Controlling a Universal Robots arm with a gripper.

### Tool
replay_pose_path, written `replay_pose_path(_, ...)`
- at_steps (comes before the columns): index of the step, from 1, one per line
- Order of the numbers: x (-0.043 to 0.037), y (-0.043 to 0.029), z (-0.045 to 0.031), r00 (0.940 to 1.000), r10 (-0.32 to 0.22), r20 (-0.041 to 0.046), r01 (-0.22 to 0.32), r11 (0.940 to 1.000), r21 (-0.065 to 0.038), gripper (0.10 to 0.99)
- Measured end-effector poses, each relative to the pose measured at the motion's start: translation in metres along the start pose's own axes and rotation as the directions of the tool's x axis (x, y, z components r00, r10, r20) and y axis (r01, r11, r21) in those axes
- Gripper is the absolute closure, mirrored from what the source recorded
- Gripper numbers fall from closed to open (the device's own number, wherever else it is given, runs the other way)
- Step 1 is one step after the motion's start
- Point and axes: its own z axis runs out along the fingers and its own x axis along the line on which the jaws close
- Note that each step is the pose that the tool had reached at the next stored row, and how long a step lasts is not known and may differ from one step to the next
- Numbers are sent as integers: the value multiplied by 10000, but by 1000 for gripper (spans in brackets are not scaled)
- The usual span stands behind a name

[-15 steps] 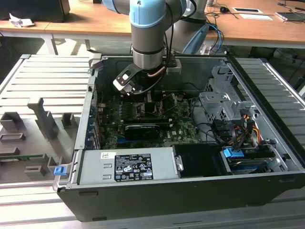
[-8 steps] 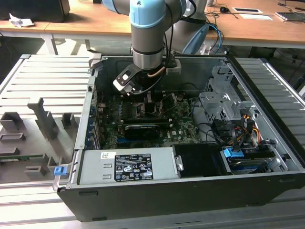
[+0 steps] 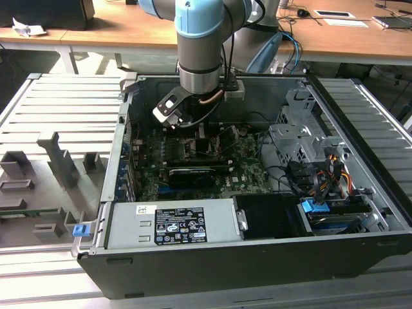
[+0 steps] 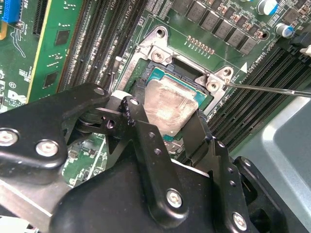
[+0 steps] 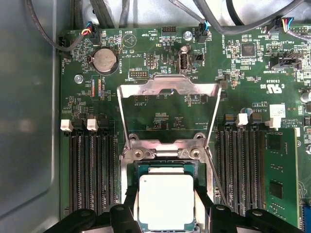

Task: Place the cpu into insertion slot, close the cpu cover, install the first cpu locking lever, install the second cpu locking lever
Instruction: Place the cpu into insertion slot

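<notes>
Claw (image 4: 166, 108) pinching the chip (image 5: 166, 201) by opposite edges, low in the socket (image 4: 182, 65) beneath it, cover (image 5: 167, 86) raised beyond the fingertips; uneven release could seat the chip askew.

arm (image 3: 199, 38) stands pretty much vertical right above the gripper (image 4: 167, 110), grey wrist (image 3: 199, 78) directly over it, claw pointing straight down

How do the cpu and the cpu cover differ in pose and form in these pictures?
The cpu lies flat in the insertion slot, while the cpu cover is swung open, away from the slot. The cpu is a solid square plate, but the cpu cover is a frame with an opening that shows the board behind. Both are silvery metal.
</notes>
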Motion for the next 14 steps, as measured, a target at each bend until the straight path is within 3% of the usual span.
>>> replay_pose_path(14,-3,2,5,10000,-18,9,18,10000,2,545)
